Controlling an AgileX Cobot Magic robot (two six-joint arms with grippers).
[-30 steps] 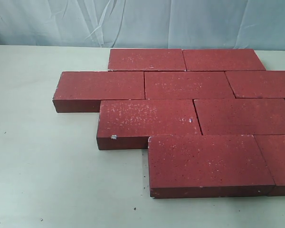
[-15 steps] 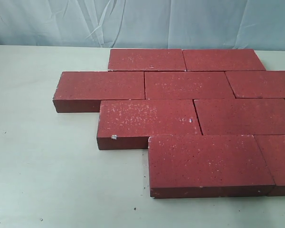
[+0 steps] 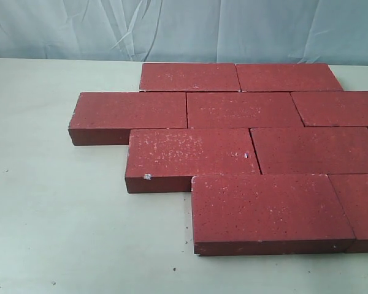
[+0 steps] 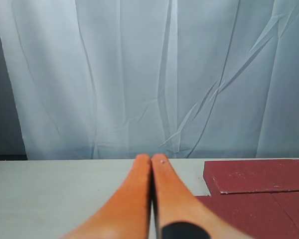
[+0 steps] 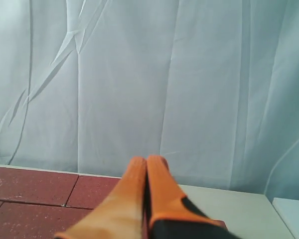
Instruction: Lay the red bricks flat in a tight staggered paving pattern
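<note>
Several dark red bricks [image 3: 244, 109] lie flat on the pale table [image 3: 55, 214] in four staggered rows, edges touching. The nearest full brick [image 3: 267, 208] sits at the front right. Neither gripper shows in the exterior view. In the left wrist view my left gripper [image 4: 150, 158] has its orange fingers pressed together, empty, above bare table, with bricks [image 4: 259, 175] off to one side. In the right wrist view my right gripper [image 5: 147, 159] is shut too, holding nothing, raised over the bricks [image 5: 32, 185] near the table's back edge.
A wrinkled pale blue curtain [image 3: 184, 27] hangs behind the table. Bare table surface stretches to the left and front of the brick patch. The rightmost bricks [image 3: 363, 205] run past the edge of the exterior view.
</note>
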